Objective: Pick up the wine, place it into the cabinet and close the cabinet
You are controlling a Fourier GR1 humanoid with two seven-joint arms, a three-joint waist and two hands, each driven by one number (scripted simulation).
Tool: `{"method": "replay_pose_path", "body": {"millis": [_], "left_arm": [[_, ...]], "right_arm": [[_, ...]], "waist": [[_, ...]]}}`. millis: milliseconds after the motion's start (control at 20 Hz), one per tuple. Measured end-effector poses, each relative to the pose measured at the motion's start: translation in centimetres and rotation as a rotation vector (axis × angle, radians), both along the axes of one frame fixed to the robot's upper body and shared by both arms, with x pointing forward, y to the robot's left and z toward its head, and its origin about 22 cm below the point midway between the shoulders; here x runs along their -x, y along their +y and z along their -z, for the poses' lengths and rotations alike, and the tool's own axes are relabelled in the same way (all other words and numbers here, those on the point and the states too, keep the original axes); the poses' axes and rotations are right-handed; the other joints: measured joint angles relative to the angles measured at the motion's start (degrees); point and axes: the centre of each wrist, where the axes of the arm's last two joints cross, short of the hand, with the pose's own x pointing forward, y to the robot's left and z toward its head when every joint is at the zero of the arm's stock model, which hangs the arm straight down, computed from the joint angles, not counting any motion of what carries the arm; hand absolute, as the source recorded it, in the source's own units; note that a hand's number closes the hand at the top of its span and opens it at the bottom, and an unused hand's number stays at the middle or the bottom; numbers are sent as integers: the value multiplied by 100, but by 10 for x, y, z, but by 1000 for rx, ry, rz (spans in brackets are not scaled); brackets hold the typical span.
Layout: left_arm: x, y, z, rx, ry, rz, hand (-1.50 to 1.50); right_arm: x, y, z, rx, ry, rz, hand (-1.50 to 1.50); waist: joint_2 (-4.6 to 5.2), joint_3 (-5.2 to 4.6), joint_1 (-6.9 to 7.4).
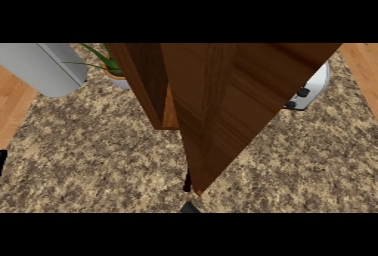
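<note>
A wooden cabinet [151, 85] fills the middle of the head view, and its door [229, 110] stands swung out toward me, hiding most of the counter behind it. No wine bottle shows. A thin dark shape [187, 182] peeks out beside the door's lower corner, with another dark bit [190, 207] just below it; these may belong to my right hand, mostly hidden under the door. At the left edge a black sliver [2, 162] may be my left hand.
A grey rounded cylinder [44, 67] slants in from the upper left. A potted green plant [111, 67] stands behind the cabinet's left side. A white and silver appliance [314, 90] shows past the door's right edge. The speckled counter [88, 160] spreads below.
</note>
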Motion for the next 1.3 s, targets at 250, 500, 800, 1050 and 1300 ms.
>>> {"method": "replay_pose_path", "body": {"millis": [250,500,800,1050,1300], "left_arm": [[-4,-1,-2,7,3,-2,-150],[-8,-1,6,8,7,-16,-150],[-13,-4,3,10,-3,-16,-150],[-15,0,6,7,-4,-29,-150],[-15,-6,6,-3,-7,-33,-150]], "right_arm": [[-32,40,-17,-35,-8,-18,150],[-65,73,-43,-36,-22,-2,150],[-109,103,-59,12,-115,71,150],[-140,112,-62,46,-160,121,150],[-168,109,-63,54,-147,101,150]], "waist": [[16,13,67],[12,13,48],[16,11,16],[-32,-2,7],[-68,-41,24]]}}
